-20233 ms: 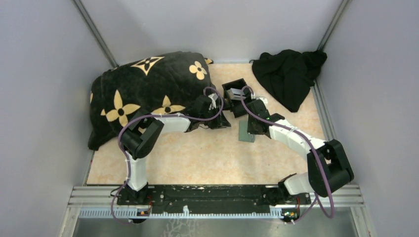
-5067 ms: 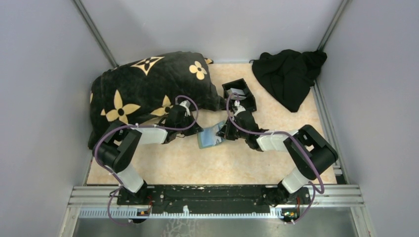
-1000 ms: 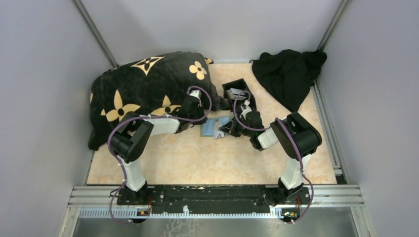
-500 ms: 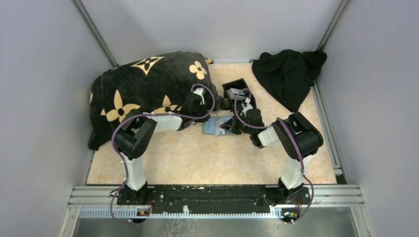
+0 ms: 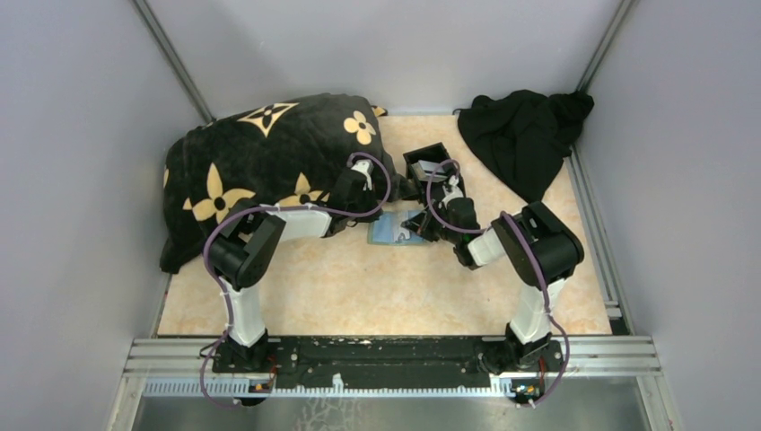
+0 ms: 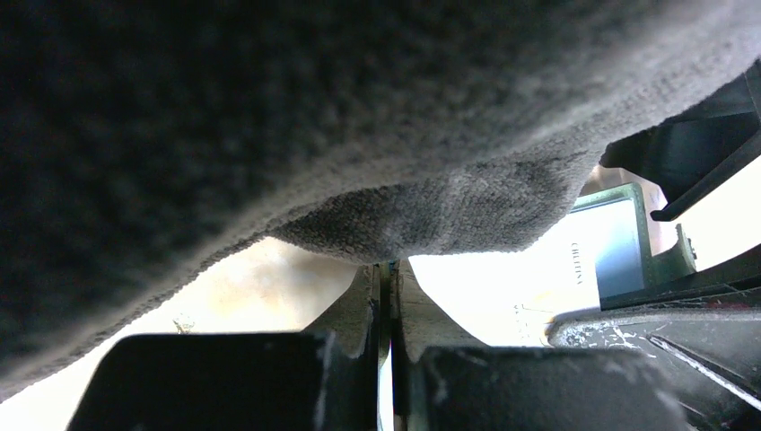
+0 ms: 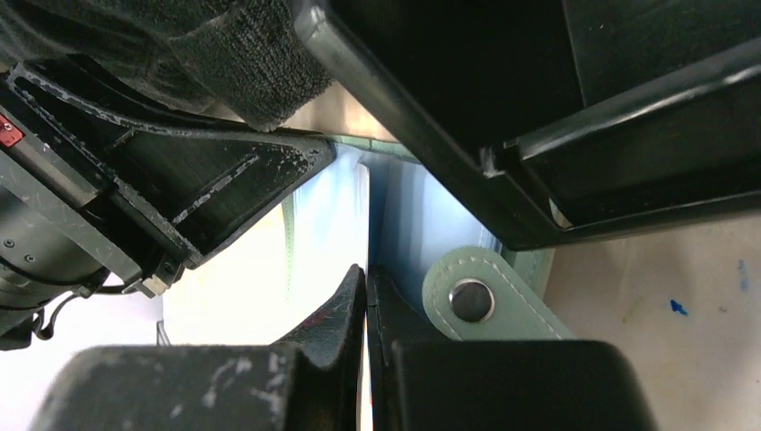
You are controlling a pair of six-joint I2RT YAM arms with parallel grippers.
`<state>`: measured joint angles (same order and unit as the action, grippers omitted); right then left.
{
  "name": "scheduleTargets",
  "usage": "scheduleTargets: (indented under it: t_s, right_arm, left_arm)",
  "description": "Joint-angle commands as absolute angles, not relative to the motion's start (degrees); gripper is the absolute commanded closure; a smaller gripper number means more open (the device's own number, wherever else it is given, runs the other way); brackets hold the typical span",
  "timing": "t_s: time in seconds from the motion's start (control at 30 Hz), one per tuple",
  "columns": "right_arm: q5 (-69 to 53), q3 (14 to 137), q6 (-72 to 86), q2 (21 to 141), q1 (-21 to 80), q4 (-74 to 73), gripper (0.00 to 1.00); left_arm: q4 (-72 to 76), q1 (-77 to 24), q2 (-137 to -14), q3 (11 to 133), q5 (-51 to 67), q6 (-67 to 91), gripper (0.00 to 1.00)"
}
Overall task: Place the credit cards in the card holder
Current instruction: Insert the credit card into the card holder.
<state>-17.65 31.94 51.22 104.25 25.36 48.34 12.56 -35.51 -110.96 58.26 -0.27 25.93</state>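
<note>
Sits mid-task, to judge by the layout. Has the flat sage-green wallet-like card holder (image 5: pixel 393 228) lying opened on the pale marbled tabletop (image 5: pixel 359 287), between the two grippers and just in front of the black square open-topped box (image 5: pixel 429 163). With the right gripper (image 7: pixel 366 272), clamps fully down at the holder's pale inner face, apparently pinching a thin leaf of it, right beside the sage strap with a metal snap (image 7: pixel 471 301). With the left gripper (image 6: pixel 384 269), clenches just as tight, close under the edge of the black plush cushion with tan flowers (image 5: pixel 269 162); shows only a hairline seam at that closure, so cannot say whether a card sits edge-on inside. Shows, from the left wrist, one pale blue-grey credit card (image 6: pixel 619 251) with small print, framed by the holder's green border. Probably has that one in or on a pocket, though cannot tell how deep. Shows a pale grey patch (image 5: pixel 430 168) down in the box, likely further cards. On that reading, leaves the rest to fetch and slide home.
</note>
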Motion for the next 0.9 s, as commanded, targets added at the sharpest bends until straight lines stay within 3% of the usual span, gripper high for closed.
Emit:
scheduleTargets:
  t_s: [0.0, 0.43, 0.87]
  right_arm:
    - [-15.1, 31.7, 52.3, 106.5, 25.0, 54.3, 1.00]
    - [-14.6, 31.0, 55.4, 109.4, 25.3, 55.7, 1.00]
    - [-10.6, 34.0, 52.5, 108.0, 30.2, 43.4, 1.00]
  left_arm:
    - [-4.4, -36.1, -119.1, 53.5, 1.4, 24.0, 1.00]
    - [-4.8, -36.5, -119.7, 54.1, 2.7, 24.3, 1.00]
    - [-4.8, -37.3, -119.4, 53.2, 4.2, 24.8, 1.00]
